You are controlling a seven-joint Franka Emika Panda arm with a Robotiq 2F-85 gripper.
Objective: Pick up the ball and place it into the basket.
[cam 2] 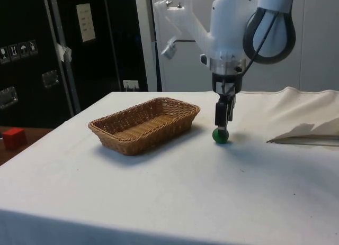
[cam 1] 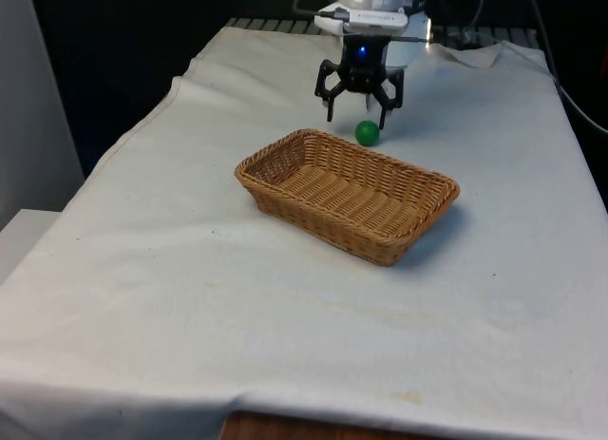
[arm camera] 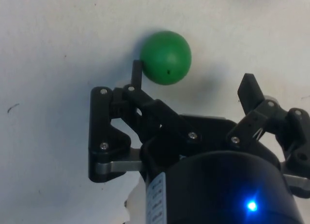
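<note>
A small green ball [cam 1: 367, 132] lies on the white cloth just behind the far rim of a woven wicker basket [cam 1: 380, 253]. My gripper [cam 1: 359, 115] hangs open right above the ball, fingers pointing down. From the side, the fingertips [cam 2: 221, 126] are just over the ball [cam 2: 220, 135], which rests on the cloth beside the basket [cam 2: 127, 144]. In the wrist view the ball [arm camera: 166, 57] sits close to one finger [arm camera: 137, 71], while the other finger [arm camera: 250, 86] stands well apart from it. Nothing is held.
The cloth is rumpled into a raised fold [cam 2: 304, 133] beyond the ball. A red cube [cam 2: 13, 137] sits off the table by the dark cabinets. The cloth drops off at the table's near edge [cam 1: 313, 411].
</note>
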